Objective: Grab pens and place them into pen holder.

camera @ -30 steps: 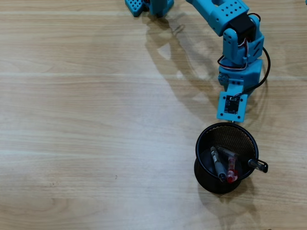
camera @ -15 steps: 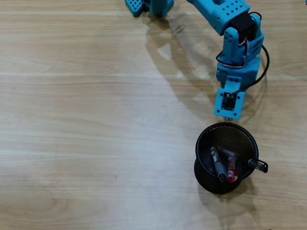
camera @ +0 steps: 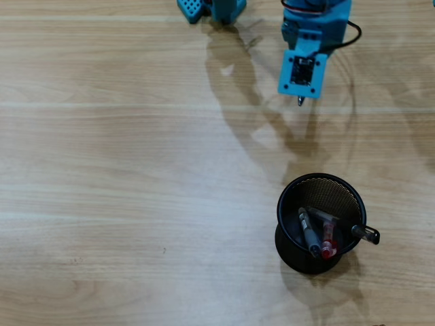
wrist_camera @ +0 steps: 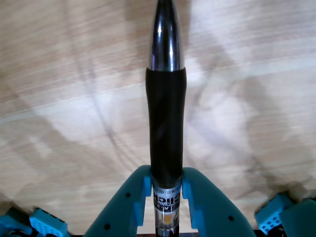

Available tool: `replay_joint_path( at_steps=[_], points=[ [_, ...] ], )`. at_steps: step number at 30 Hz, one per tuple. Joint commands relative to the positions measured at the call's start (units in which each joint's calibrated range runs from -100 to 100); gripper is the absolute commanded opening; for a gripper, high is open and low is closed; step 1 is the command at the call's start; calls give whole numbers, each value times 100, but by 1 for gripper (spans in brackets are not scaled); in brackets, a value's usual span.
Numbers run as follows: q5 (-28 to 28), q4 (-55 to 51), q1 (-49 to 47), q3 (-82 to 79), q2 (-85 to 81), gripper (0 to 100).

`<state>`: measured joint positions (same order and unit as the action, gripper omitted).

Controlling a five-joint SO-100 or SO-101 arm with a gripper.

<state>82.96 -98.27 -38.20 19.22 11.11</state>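
Held pen: a pen [wrist_camera: 166, 123] with a black grip, a chrome tip and a clear labelled barrel is standing in the middle of the wrist view, pointing to the top edge; in the overhead view only its tip [camera: 301, 102] is showing under the arm.
Gripper: the gripper [wrist_camera: 167, 190] is closing its two blue fingers [wrist_camera: 129, 205] on the clear barrel of this pen, at the lower middle of the wrist view; in the overhead view it is staying hidden under the arm at the upper middle.
Pen holder: the black mesh pen holder [camera: 318, 184] is standing upright at the lower right of the overhead view, well apart from the arm.
Pens in holder: a grey-black pen [camera: 307, 233], a red and clear pen [camera: 326, 239] and a pen with a black cap [camera: 366, 233] are leaning inside; the black cap is sticking out over the right rim.
Worktop: the light wooden worktop [camera: 122, 170] is carrying the holder and the shadow of the arm.
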Motion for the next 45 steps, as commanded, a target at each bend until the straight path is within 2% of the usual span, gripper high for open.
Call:
replay_joint_path(
  at_steps=[1, 5, 10, 16, 26, 33, 45],
  points=[
    [-54, -52, 112, -737, -1099, 2],
    [-64, -52, 203, -1404, -1712, 2],
    [-394, 85, 421, -1557, -2123, 2],
    [-1410, 1988, 884, -1602, -2258, 2],
    [-2507, 5122, 993, -1602, -2182, 2],
    [-2817, 6482, 993, -1602, -2006, 2],
    [-2833, 9694, 1192, -1584, -511, 2]
  ],
)
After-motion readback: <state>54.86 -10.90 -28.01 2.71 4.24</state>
